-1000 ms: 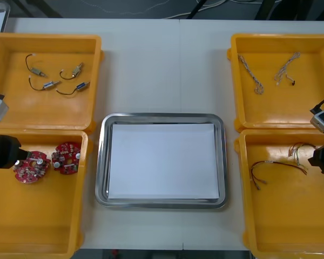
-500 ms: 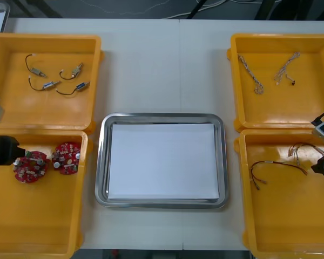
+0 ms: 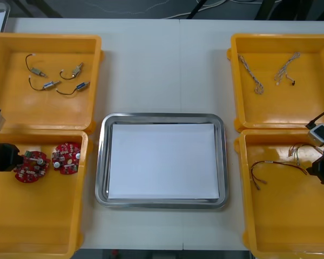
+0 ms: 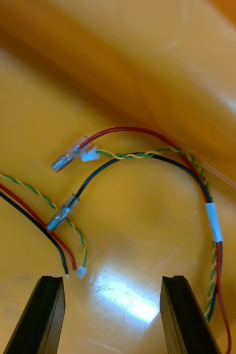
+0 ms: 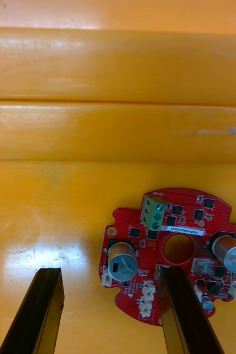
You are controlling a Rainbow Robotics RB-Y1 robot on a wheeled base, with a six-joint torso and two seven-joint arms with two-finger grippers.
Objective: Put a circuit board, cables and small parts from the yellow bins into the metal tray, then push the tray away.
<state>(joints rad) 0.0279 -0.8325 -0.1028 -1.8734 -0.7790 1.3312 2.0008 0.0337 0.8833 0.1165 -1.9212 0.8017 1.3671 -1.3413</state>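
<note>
Two round red circuit boards (image 3: pixel 31 166) (image 3: pixel 66 158) lie in the near left yellow bin (image 3: pixel 32 226). My left gripper (image 3: pixel 11 157) hangs over the outer board, open. In the left wrist view that board (image 5: pixel 173 249) lies beyond the fingertips, partly behind one finger (image 5: pixel 187 310), with the gripper (image 5: pixel 112 315) open above the bin floor. My right gripper (image 3: pixel 321 170) is open over the near right bin (image 3: pixel 291 226). A red and yellow cable (image 4: pixel 214 221) curls just beyond its fingertips (image 4: pixel 112 318). The metal tray (image 3: pixel 162 116), white inside, holds nothing.
The far left bin (image 3: pixel 43 113) holds several small metal parts (image 3: pixel 56 78) with black leads. Twisted cables (image 3: pixel 256 81) lie in the far right bin (image 3: pixel 281 113). A second dark cable (image 3: pixel 278 167) rests in the near right bin. Bare table stretches beyond the tray.
Both arms have shifted slightly toward the table's near side over their near bins. The boards, cables and tray have not moved.
</note>
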